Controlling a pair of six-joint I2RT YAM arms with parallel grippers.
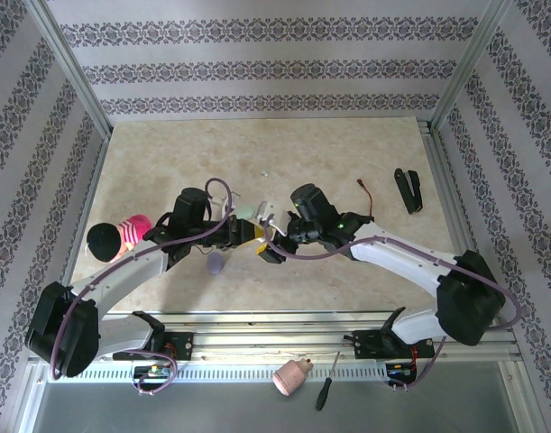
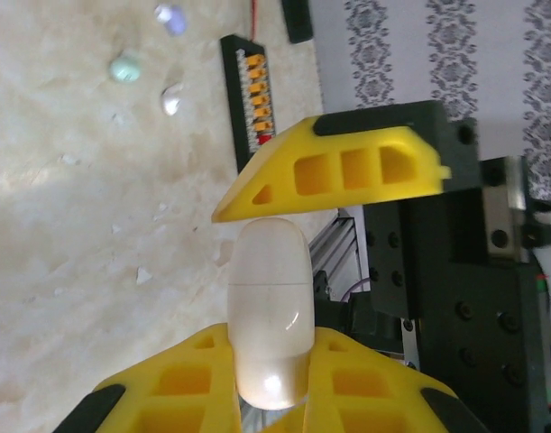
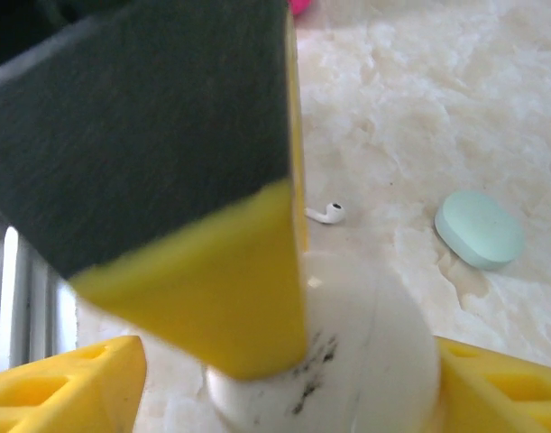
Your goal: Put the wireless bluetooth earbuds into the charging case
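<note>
Your left gripper is pinching the lower end of the white case, which is held up between the two arms with its lid seam closed. Your right gripper is spread, with one finger on either side of that same case. One finger sits at or just beside the shell and the other is clear of it, so I judge it has no grip.

The earbuds lie loose on the counter. A white earbud is near the mint case. The left wrist view shows a mint earbud and a lilac earbud well beyond the fingers.

Expect the white case to be light, hard and glossy. Its pebble curve will probably squirt out of a pinch placed near a tapered end. Hold it across the broad faces, below the seam, so the lid is free to swing.

The earbuds look tiny, stiff and nearly weightless, and likely to roll or flick away. Take each one across its rounded head with a gentle squeeze.
</note>
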